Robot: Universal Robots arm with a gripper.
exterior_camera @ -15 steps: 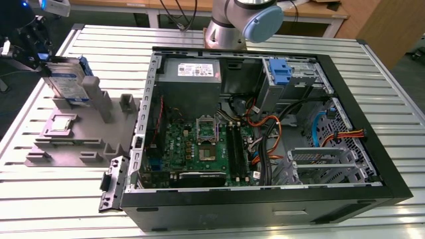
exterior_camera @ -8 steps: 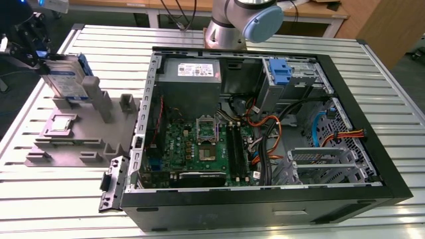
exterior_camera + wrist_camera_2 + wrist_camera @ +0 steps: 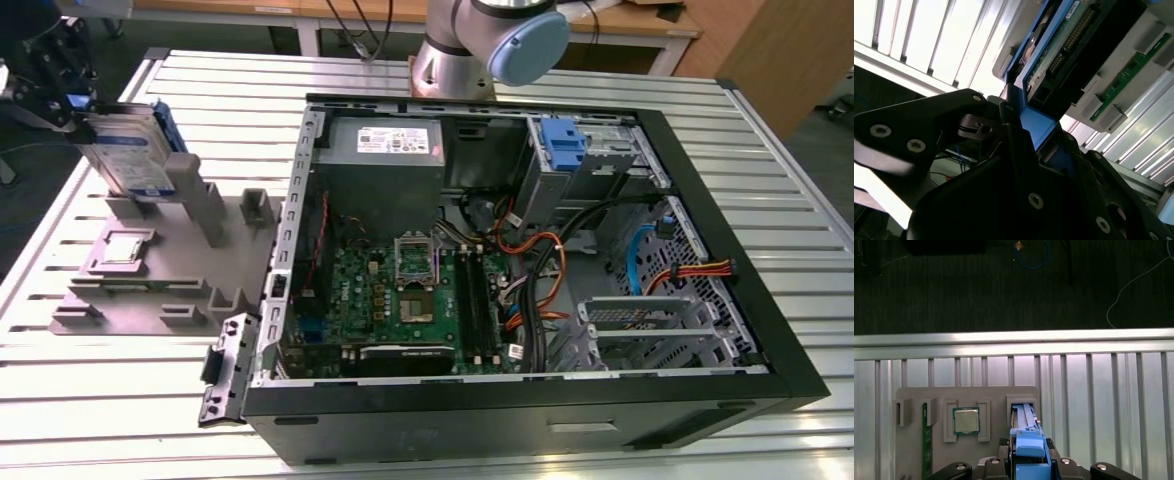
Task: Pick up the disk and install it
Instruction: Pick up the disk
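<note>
The disk (image 3: pixel 127 150) stands on edge at the exterior view's far left, a silver drive with a white-and-blue label in a blue carrier. Its lower end is at the upright slot of the grey fixture (image 3: pixel 147 290); whether it still rests in the slot I cannot tell. My gripper (image 3: pixel 56 100) is at the disk's upper end, shut on the blue carrier. In the first wrist view the carrier of the disk (image 3: pixel 1029 442) sits between my gripper (image 3: pixel 1030 462) fingers, above the fixture's slot. In the second wrist view the disk (image 3: pixel 1054 45) shows its green circuit-board side.
The open computer case (image 3: pixel 747 330) lies to the exterior view's right of the fixture, with a motherboard, cables, a blue-fronted drive bay (image 3: pixel 561 145) and a metal cage (image 3: pixel 641 330). A processor chip (image 3: pixel 966 420) and a green memory stick (image 3: pixel 927 440) sit in the fixture. The arm's base (image 3: pixel 481 45) stands behind the case.
</note>
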